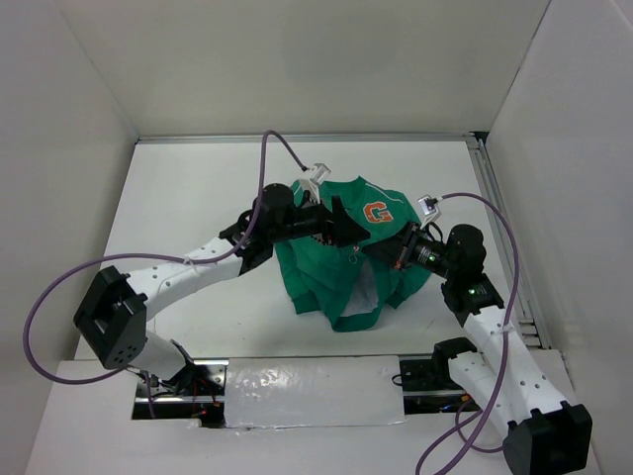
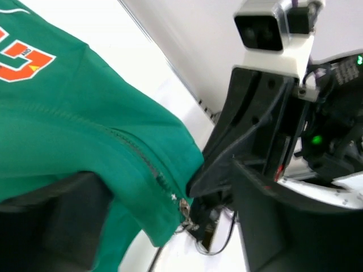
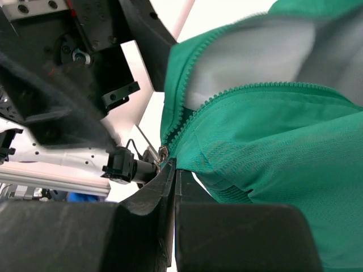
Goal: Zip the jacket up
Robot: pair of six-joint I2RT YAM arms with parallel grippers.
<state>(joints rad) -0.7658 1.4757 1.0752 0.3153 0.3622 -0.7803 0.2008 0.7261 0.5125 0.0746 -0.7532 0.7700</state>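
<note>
I see one small green fabric jacket (image 1: 346,272), with one orange G chest patch (image 1: 377,212), spread open mid-way across the white table (image 1: 198,188) between my two arms. The right gripper (image 3: 172,165) has both fingers pressed together on the foot of the jacket's zipper, where two rows of green teeth (image 3: 190,110) meet below pale grey lining. The left gripper (image 1: 341,230) has its two fingers spread apart, with green cloth draped over one.

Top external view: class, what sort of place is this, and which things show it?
Probably a robot lab test cell: a white table boxed in by plain white panels, two cabled arms bolted at its near edge, one green jacket between them.
</note>
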